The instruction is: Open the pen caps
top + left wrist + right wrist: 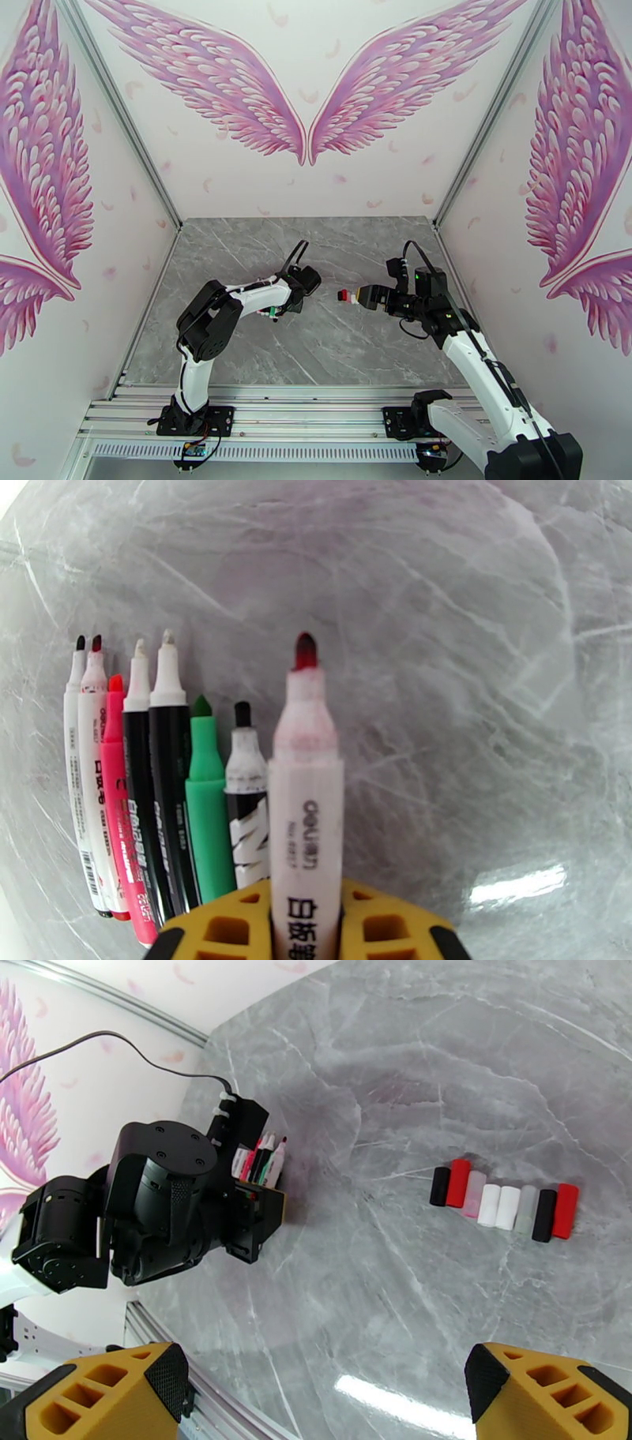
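Left arm [237,300] folded sharply at the elbow, forearm reaching toward centre. Left gripper [306,910] clamped on a white marker [306,796]. Right arm [474,355] stretched inward, right gripper [324,1378] fingers spread wide.

We see two arms in one livery. The left arm [237,304] and the right arm [474,363] are made of glossy white tubular links joined by chunky black joint housings, and each is bolted to a black base plate [193,418]. A thin black cable [294,254] loops over the left arm. A second black cable [419,254] arcs above the right arm, where a small green light [404,276] glows. The right wrist camera shows us a round black motor housing [170,1153] dotted with small screws. The left tool [304,894] and the right tool [324,1370] have yellow plastic fingers [103,1402] with rectangular cut-outs and black textured pads [170,1374].
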Controlling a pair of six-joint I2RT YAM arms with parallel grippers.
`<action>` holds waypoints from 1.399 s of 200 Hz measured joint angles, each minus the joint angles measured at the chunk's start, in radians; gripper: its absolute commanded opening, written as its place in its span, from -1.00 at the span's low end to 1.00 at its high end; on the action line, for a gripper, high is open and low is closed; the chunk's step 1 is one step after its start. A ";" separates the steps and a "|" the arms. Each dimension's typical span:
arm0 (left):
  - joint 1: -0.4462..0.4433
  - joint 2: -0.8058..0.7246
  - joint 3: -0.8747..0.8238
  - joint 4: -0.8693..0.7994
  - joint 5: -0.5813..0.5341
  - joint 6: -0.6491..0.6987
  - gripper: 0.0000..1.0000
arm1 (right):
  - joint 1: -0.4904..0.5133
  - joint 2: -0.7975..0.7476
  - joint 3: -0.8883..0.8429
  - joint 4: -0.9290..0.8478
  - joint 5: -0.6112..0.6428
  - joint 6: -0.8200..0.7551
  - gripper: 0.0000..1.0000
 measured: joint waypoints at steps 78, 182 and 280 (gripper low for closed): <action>0.000 0.000 0.000 -0.002 -0.002 -0.005 -0.52 | 0.000 0.000 0.000 0.000 0.000 0.000 0.98; 0.000 0.000 0.000 -0.013 -0.016 -0.006 -0.42 | 0.000 0.000 0.000 -0.002 0.000 0.000 0.98; 0.002 -0.164 0.022 -0.058 0.005 0.004 -0.14 | 0.005 -0.016 0.003 -0.004 0.000 0.000 0.98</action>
